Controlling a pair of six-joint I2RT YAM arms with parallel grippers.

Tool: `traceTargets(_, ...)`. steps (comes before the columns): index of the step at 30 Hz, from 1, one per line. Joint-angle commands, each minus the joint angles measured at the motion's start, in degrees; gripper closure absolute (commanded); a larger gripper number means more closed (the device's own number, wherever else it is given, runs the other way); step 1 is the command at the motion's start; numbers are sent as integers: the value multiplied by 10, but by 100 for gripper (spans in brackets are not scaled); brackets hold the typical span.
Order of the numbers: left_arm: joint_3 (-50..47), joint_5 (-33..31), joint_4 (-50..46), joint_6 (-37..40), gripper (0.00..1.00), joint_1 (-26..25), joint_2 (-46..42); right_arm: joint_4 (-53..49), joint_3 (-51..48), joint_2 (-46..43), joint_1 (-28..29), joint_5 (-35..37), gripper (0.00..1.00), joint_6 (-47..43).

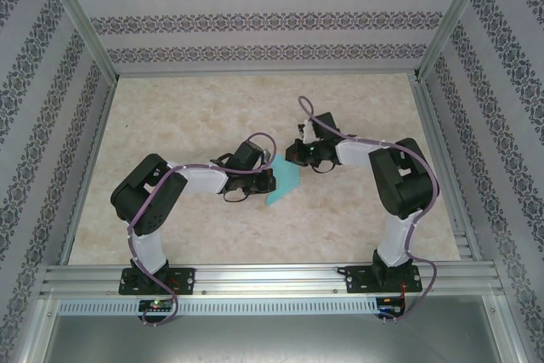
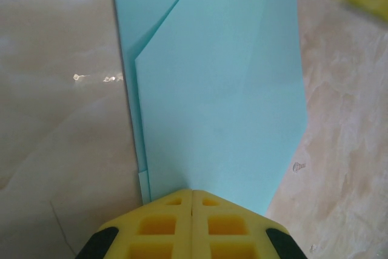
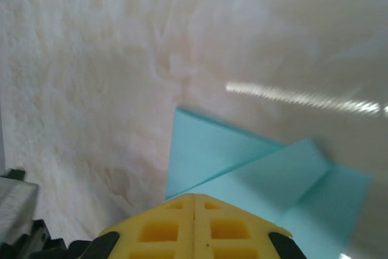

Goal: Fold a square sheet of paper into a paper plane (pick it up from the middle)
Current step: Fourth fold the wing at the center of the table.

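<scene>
Turquoise paper [image 2: 218, 101] looks v. light & floppy, prob. slides on the desk [image 1: 187, 116]; left hand [image 2: 192, 193] & right hand [image 3: 194, 197] both closed, so I'd pinch it mid-crease.

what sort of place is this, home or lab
Probably a robot test cell: an aluminium frame boxes in a marble-look tabletop, patterned wall panels line three sides, and the left arm and right arm are bolted to the near rail.
</scene>
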Motion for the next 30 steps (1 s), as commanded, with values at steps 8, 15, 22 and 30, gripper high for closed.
traceTargets(8,-37,-25,-126,8,100,-5,33,19,20,66,-33,13,100,13)
traceTargets(15,-45,-15,-110,9,100,-5,31,-8,66,86,-74,49,100,42)
traceTargets(22,-43,-15,-97,5,100,-6,32,-40,92,48,-75,64,100,41)
traceTargets(30,-39,-15,-78,-4,100,-6,30,-12,-19,-61,-6,51,100,67)
